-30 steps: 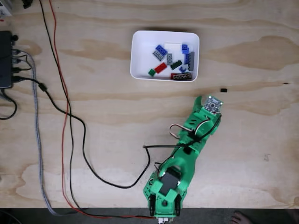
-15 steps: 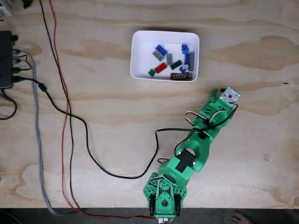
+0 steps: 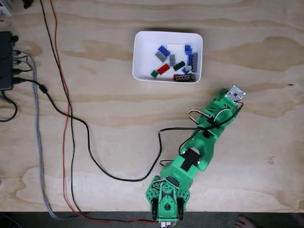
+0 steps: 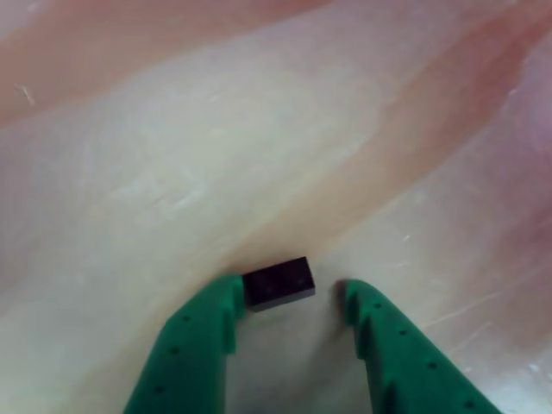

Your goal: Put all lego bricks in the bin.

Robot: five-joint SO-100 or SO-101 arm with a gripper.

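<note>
Straddling black brick (image 4: 279, 283), gripper (image 4: 291, 300) shifted and lowered since before

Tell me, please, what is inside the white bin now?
The bin holds about a dozen lego bricks: blue, grey, red, green, white and dark ones, lying loosely toward its right side. Whether smaller pieces lie hidden under them cannot be seen.

A hobby workshop, by the look: a bare plywood bench (image 3: 109, 118), loose cables (image 3: 71, 137) trailing at nine o'clock, a black electronics box (image 3: 5, 61).
</note>
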